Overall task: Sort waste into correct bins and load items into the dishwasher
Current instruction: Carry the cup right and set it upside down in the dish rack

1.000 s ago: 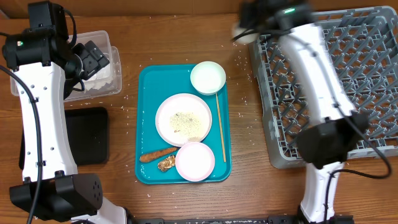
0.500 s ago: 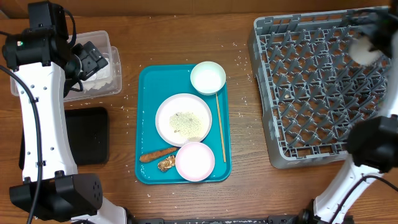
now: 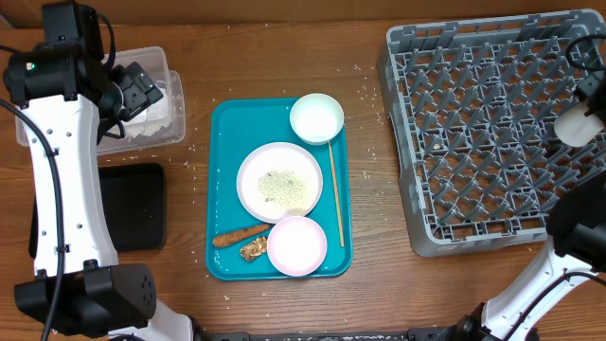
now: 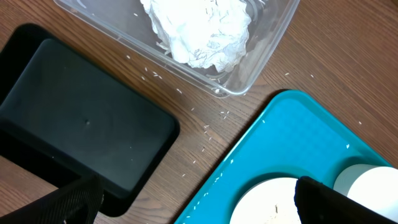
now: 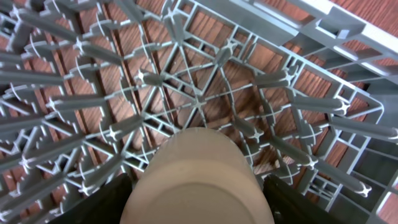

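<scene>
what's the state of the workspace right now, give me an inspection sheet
surface: wooden table, loose rice grains scattered on it
job's things: plate with rice, far bowl, near bowl, carrot strip and golden scrap, all on the teal tray; napkins in the clear tub; black tray holds nothing; dish rack floor bare, small cup held over its right side
clutter: thin wooden stick on the teal tray
grippers: left gripper open and empty, above the gap between tub and teal tray; right gripper closed on the small cup
cables: black cable along the left arm
surroundings: nothing seen
</scene>
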{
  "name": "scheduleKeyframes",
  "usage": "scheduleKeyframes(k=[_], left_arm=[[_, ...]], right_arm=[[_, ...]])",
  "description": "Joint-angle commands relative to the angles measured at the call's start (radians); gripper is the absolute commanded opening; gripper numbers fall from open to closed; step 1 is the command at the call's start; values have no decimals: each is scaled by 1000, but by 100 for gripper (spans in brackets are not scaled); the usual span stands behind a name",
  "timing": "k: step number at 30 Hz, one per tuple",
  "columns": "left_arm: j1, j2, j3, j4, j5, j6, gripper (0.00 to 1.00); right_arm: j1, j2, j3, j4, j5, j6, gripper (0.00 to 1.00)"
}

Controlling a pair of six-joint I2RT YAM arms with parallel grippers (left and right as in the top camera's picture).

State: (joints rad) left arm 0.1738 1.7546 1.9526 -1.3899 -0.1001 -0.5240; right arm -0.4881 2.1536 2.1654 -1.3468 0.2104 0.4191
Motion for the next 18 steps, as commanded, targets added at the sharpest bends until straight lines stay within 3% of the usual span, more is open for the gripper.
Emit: scheduleKeyframes(k=[1, 7, 18], left_arm=[[3, 5, -2, 6, -16, 12, 100], [3, 5, -2, 11, -15, 12, 100], [3, 5, -2, 11, -14, 11, 100]], right_arm=[[6, 2, -1, 6, -29, 5, 71], [5, 1, 3, -29, -35, 4, 99], [30, -116, 21, -81, -55, 4, 100]])
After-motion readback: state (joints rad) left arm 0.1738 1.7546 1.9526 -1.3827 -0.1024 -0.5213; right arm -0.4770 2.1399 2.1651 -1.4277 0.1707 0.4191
